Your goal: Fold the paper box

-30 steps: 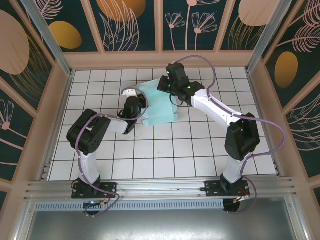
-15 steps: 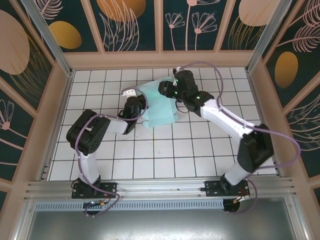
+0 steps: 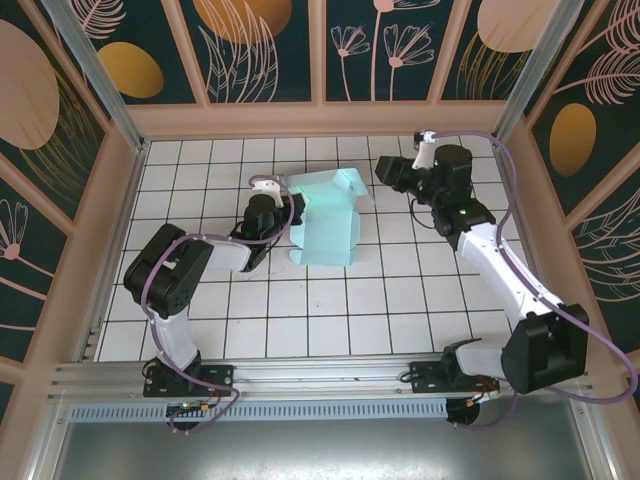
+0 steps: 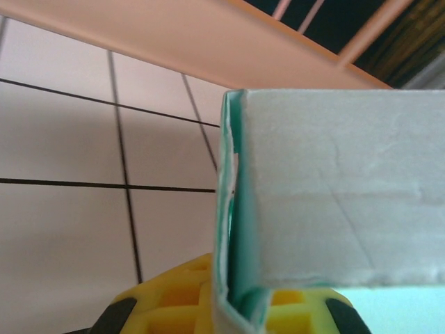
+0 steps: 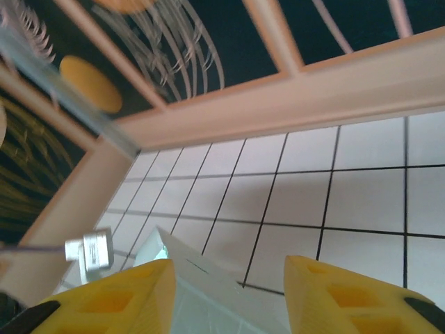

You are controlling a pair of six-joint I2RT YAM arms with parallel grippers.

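The paper box (image 3: 328,222) is pale aqua card, partly raised, lying on the white tiled floor near the back middle. My left gripper (image 3: 288,218) is shut on its left edge. In the left wrist view the thin card wall (image 4: 233,229) stands pinched between the yellow fingers (image 4: 167,299), with a pale panel (image 4: 341,188) folded over to the right. My right gripper (image 3: 386,172) hovers to the right of the box, open and apart from it. In the right wrist view a corner of the box (image 5: 208,282) lies below the gap of the right gripper (image 5: 229,292).
A wooden rim (image 3: 320,118) and patterned panels wall in the floor on three sides. The right arm (image 3: 490,250) runs along the right side. A metal rail (image 3: 320,375) crosses the near edge. Bare tiles (image 3: 330,310) lie in front of the box.
My right gripper opened, let go of the box and drew back to the right. The box's top panel lifted and spread. The left gripper kept its hold.
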